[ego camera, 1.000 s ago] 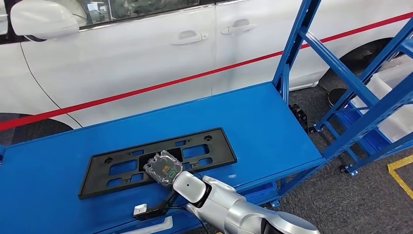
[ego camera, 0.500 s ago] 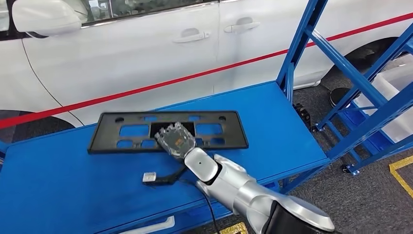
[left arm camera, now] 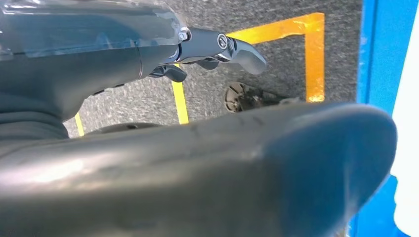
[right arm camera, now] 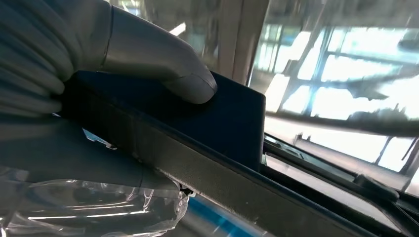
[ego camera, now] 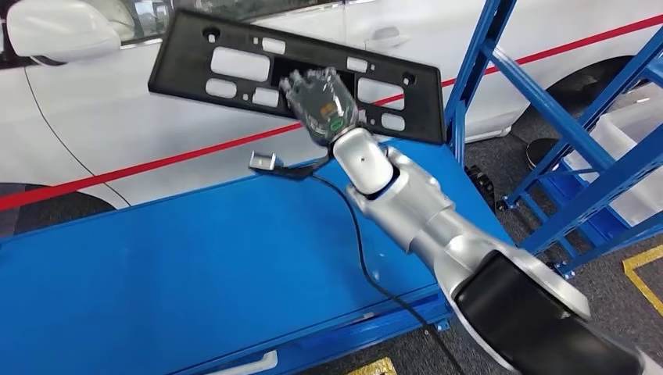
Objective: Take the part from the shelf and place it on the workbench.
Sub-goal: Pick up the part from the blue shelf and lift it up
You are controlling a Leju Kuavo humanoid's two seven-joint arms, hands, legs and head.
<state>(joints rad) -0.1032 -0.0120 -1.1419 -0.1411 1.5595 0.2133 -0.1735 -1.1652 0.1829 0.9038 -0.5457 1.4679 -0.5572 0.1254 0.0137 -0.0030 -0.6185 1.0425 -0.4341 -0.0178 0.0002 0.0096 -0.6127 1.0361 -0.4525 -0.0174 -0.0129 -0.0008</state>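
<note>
Gripping the part (ego camera: 289,74), a long black plate with cut-out slots, my right hand (ego camera: 320,98) holds it in the air above the far edge of the blue shelf (ego camera: 195,266), tilted so one end rides higher than the other. In the right wrist view my thumb (right arm camera: 163,64) presses flat on the plate's dark face while the other fingers wrap its edge from underneath, so the grasp looks firm at about mid-length. A black cable (ego camera: 356,226) trails from my forearm down across the shelf. My left hand (left arm camera: 217,47) hangs by my side over grey floor with yellow tape (left arm camera: 311,54), holding nothing, fingers loosely apart. Beyond the shelf stands a white car (ego camera: 195,117).

I judge the pick done and the carry in hand. Next calls for turning toward the workbench, which I cannot see from here, keeping the plate's long ends clear of the blue upright (ego camera: 477,70) just beside it.
</note>
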